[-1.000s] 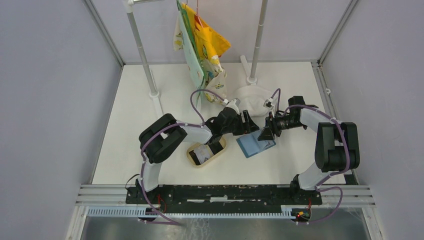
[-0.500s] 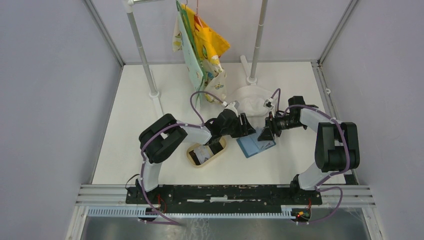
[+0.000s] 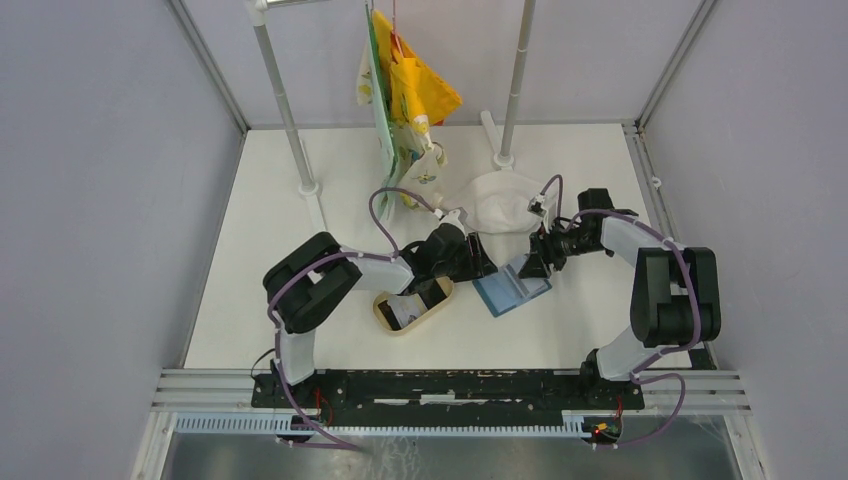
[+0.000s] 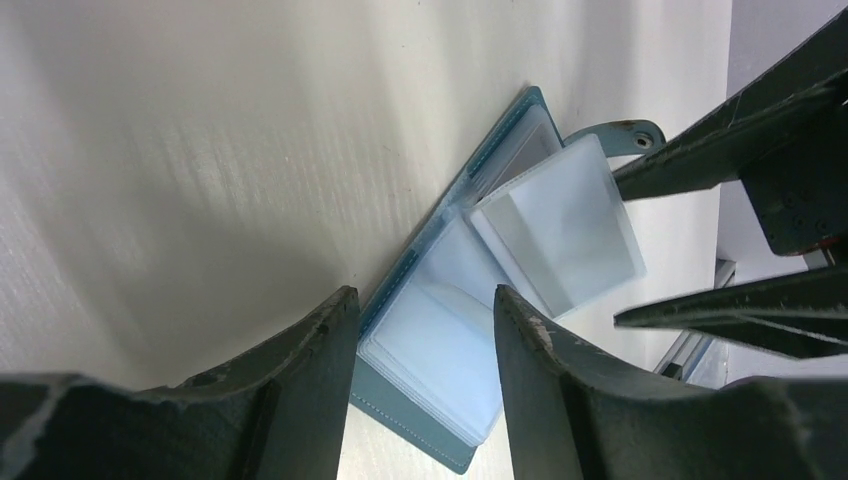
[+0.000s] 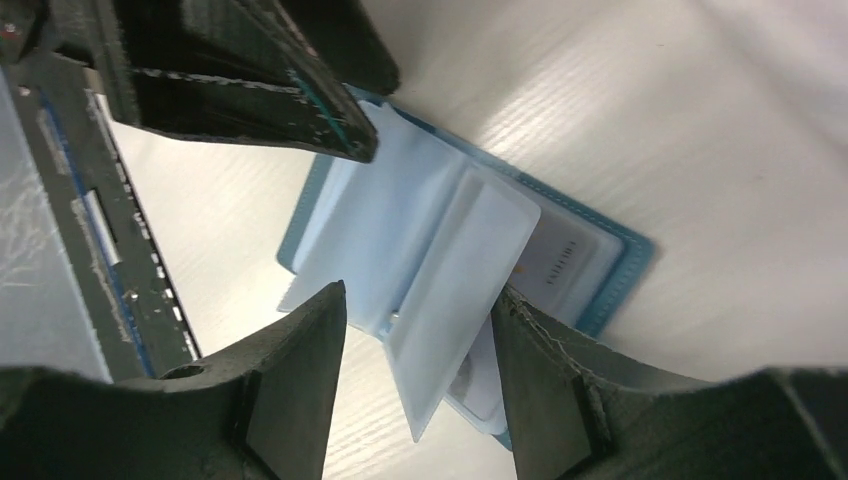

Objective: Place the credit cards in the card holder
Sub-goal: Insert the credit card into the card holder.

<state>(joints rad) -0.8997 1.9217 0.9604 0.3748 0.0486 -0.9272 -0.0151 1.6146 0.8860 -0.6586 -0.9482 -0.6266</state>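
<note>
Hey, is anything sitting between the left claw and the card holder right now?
Nothing visible does. From the left wrist, the left claw looks straight past its open jaws at the open card holder on the white table. The right claw is at the holder's far side, near the snap tab, not in between.

A white table [image 3: 260,300] with a faintly ribbed surface, enclosed by pale grey walls. Near its middle lies a blue card holder [image 3: 510,292], spread open and flat on the table, with its clear plastic sleeves fanned upward. Just to its left, a tan oval tray [image 3: 386,320] rests at an angle. Behind the card holder, toward the back, sits a crumpled white cloth [image 3: 500,200]. Two white pole feet stand on the table farther back, one at back left [image 3: 308,187] and one at the back, right of centre [image 3: 503,158].
</note>
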